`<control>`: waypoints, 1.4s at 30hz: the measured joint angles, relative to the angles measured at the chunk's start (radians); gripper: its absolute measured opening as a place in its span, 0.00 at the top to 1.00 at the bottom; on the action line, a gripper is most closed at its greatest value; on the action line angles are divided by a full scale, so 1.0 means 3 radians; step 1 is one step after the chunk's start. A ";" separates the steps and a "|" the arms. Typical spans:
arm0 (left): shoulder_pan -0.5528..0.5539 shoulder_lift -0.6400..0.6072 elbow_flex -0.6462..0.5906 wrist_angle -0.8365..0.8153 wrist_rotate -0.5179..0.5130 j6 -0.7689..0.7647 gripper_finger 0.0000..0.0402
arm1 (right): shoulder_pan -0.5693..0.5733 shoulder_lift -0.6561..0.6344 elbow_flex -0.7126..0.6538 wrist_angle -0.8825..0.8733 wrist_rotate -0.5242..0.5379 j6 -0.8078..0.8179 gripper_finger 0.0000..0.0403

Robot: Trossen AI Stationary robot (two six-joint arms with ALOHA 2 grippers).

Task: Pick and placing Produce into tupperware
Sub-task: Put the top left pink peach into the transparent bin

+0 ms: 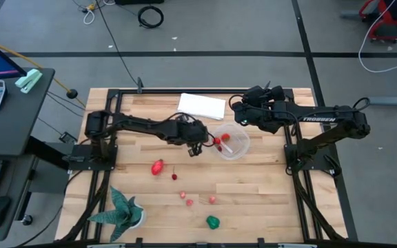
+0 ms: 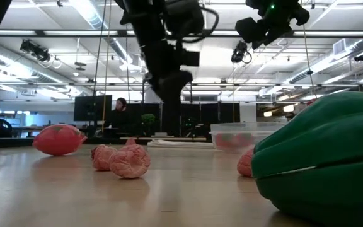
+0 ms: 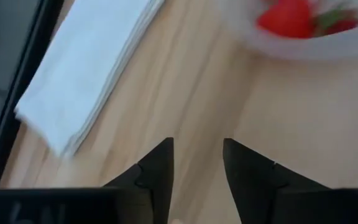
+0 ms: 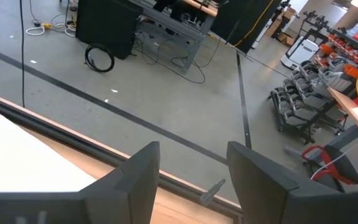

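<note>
The clear round tupperware sits mid-table with red produce inside; its blurred rim and a red piece show in the left wrist view. My left gripper hovers just left of the tub, open and empty. Loose produce lies on the near half of the table: a red piece, small pink ones, a green one. My right gripper is open and empty, raised by the far edge of the table.
A folded white cloth lies near the far edge, left of my right gripper. A spiky teal potted plant stands at the near left corner. Bare wood lies between the tub and the loose produce.
</note>
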State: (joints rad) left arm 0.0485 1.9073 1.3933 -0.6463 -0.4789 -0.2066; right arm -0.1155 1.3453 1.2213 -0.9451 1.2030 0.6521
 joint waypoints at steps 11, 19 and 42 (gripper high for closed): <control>0.0297 0.0019 -0.0011 -0.0673 -0.0019 -0.0330 0.64 | 0.0000 0.0000 0.0000 -0.0002 -0.0015 0.0003 0.51; 0.0487 0.0002 -0.0368 -0.0760 0.0695 -0.0135 0.67 | -0.0001 0.0000 0.0000 -0.0003 -0.0015 0.0001 0.51; 0.1048 -0.1225 -0.0730 -0.0939 0.1048 0.0393 0.68 | 0.0000 0.0000 0.0000 -0.0003 -0.0023 0.0000 0.51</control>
State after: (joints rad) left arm 0.3629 1.5397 1.1741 -0.9279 -0.1643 -0.0887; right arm -0.1154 1.3453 1.2213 -0.9459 1.1961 0.6521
